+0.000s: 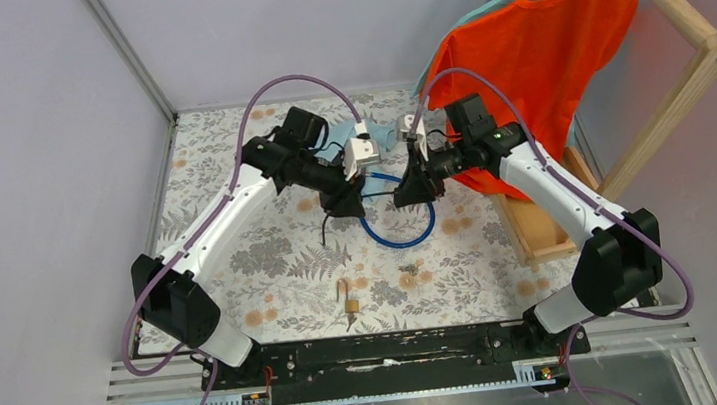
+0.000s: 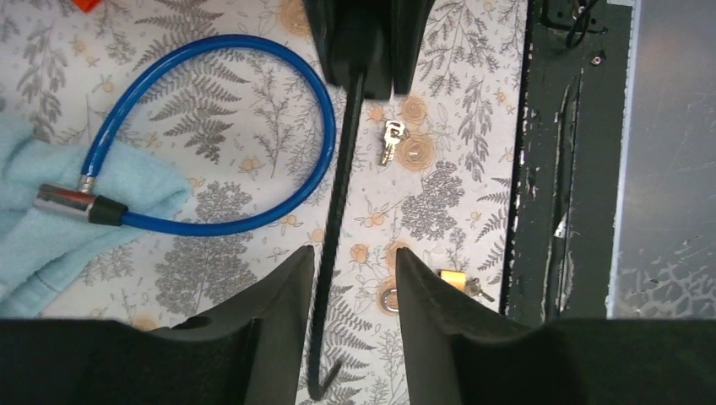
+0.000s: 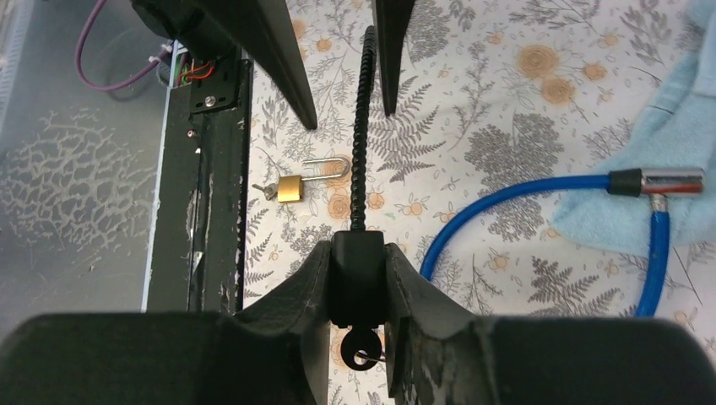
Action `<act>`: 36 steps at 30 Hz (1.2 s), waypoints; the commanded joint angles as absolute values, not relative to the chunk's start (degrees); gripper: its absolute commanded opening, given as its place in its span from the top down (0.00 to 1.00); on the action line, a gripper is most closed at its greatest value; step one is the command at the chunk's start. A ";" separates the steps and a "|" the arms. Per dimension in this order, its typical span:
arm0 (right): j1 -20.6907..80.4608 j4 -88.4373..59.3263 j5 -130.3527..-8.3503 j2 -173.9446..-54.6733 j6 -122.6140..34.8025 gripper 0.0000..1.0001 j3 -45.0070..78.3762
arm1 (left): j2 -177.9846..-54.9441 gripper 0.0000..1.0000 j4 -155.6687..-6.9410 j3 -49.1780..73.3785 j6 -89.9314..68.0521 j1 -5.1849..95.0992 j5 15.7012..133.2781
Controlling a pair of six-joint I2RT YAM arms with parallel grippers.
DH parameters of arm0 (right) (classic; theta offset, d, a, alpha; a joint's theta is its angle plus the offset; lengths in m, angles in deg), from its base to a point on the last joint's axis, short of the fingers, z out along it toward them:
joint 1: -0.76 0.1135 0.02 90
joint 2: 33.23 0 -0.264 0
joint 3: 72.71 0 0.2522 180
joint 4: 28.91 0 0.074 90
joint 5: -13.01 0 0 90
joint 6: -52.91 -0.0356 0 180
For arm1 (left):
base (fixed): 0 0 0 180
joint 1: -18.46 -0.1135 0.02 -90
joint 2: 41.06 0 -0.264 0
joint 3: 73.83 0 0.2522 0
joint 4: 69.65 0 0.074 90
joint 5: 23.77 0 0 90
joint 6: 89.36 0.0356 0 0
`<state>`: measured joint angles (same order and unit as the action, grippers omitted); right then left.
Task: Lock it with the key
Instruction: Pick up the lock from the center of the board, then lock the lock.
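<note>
Your right gripper (image 3: 359, 253) is clamped on the black lock body (image 3: 358, 287). Its black cable (image 3: 361, 126) runs straight out between the spread fingers of your left gripper (image 2: 352, 253), which grips nothing. You'll find the key (image 2: 390, 143) loose on the fern-print table (image 2: 473, 110), between the gripper tips and the black base rail (image 2: 549, 169), near the brass padlock (image 3: 293, 187) but apart from it, with tablecloth showing all round. A small ring under the lock body may be another key. The blue cable loop (image 2: 325, 143) and pale cloth (image 2: 51, 245) crowd the far side.
</note>
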<state>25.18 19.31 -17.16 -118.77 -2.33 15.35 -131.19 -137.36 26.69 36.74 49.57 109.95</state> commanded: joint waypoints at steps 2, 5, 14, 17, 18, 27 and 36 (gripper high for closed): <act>20.79 15.86 -12.10 -113.86 -4.97 1.00 14.76 | -128.45 0.42 -137.46 27.13 36.67 43.10 114.57; 19.24 15.90 -11.98 -111.59 -5.30 1.00 13.93 | -126.50 0.34 -138.38 25.09 38.18 38.09 116.17; 18.25 16.76 -10.03 -108.81 -7.25 1.00 13.96 | -126.14 0.39 -138.88 18.88 41.13 36.06 116.78; 18.25 16.72 -10.32 -108.64 -7.59 1.00 14.00 | -126.43 0.43 -138.88 17.84 41.97 36.08 119.30; 18.24 16.64 -10.30 -108.57 -7.61 1.00 13.98 | -126.49 0.45 -138.91 17.59 42.07 36.12 119.92; 18.25 14.70 -10.51 -108.24 -9.15 1.00 12.82 | -127.81 0.61 -139.33 15.91 42.14 36.34 121.51; 18.20 13.20 -10.70 -108.42 -10.62 1.00 12.32 | -128.82 0.83 -139.33 15.85 42.12 36.64 122.38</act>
<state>18.36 16.64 -12.90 -109.83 -9.02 12.42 -128.10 -138.50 16.05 41.41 36.17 120.31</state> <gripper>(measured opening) 0.280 0.253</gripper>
